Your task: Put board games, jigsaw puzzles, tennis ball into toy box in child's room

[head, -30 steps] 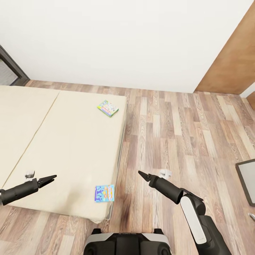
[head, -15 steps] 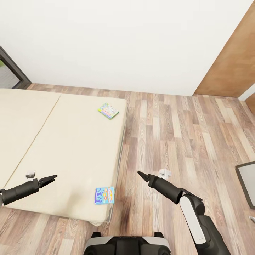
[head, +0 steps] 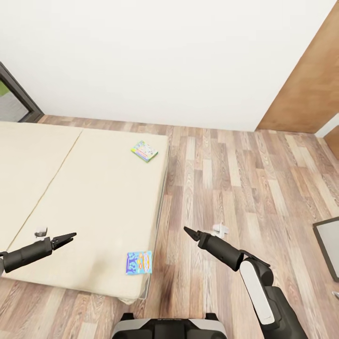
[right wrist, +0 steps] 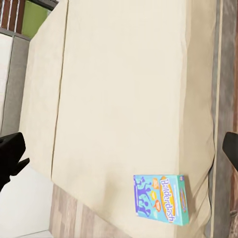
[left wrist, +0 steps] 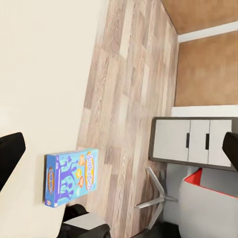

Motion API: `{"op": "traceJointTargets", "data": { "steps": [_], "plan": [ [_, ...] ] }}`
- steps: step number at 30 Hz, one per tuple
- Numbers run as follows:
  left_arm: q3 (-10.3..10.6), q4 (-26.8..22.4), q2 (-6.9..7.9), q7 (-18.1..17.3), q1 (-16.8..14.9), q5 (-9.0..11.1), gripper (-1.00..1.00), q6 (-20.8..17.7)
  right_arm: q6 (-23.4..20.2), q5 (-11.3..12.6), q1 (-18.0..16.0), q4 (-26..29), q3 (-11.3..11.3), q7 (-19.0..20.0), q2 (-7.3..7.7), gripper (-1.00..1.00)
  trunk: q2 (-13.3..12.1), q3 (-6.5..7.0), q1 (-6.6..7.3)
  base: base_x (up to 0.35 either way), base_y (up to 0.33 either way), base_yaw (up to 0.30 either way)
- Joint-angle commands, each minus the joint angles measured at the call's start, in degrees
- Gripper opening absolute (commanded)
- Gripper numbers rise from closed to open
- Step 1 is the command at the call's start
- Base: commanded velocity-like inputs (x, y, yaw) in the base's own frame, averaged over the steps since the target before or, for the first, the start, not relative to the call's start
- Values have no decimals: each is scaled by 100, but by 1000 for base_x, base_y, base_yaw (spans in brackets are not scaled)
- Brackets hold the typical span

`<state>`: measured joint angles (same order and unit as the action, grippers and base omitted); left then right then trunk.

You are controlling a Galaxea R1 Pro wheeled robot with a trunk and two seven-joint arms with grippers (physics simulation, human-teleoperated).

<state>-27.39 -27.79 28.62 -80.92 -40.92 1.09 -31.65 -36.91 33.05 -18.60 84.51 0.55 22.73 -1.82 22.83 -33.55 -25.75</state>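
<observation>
Two of the board games lie on the bed's beige mattress. The pastel one with a green edge sits near the far right edge. A blue one rests by the near right corner and also appears in both wrist views. My left gripper hovers over the mattress's near part, left of the blue box. My right gripper hangs over the wood floor, to the right of that box. Each wrist view shows fingertips far apart with nothing between them. The table's white drawer fronts show in the left wrist view.
A white wall runs behind the bed, with a dark-framed window at the left and a brown wood panel at the right. A dark-rimmed grey surface juts in at the right edge. A chair's star base stands near the drawers.
The whole picture has shifted: bed, boxes and floor sit slightly lower and more window shows, so the camera moved. Both arms keep the same pose.
</observation>
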Motion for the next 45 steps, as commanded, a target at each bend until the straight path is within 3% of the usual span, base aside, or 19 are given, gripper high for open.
{"op": "traceJointTargets", "data": {
  "steps": [1, 45],
  "plan": [
    [-6, 2, 1, -21, -3, -1, 100, -60, -35, 21, -3, 4, -6, 5, -3, 100, 9, 3, -3, 0, 0, 0],
    [-3, 2, -73, -20, -3, -26, 100, -52, -22, 23, -3, 10, -8, 9, -2, 100, 9, 420, -3, 0, 0, 0]
  ]
}}
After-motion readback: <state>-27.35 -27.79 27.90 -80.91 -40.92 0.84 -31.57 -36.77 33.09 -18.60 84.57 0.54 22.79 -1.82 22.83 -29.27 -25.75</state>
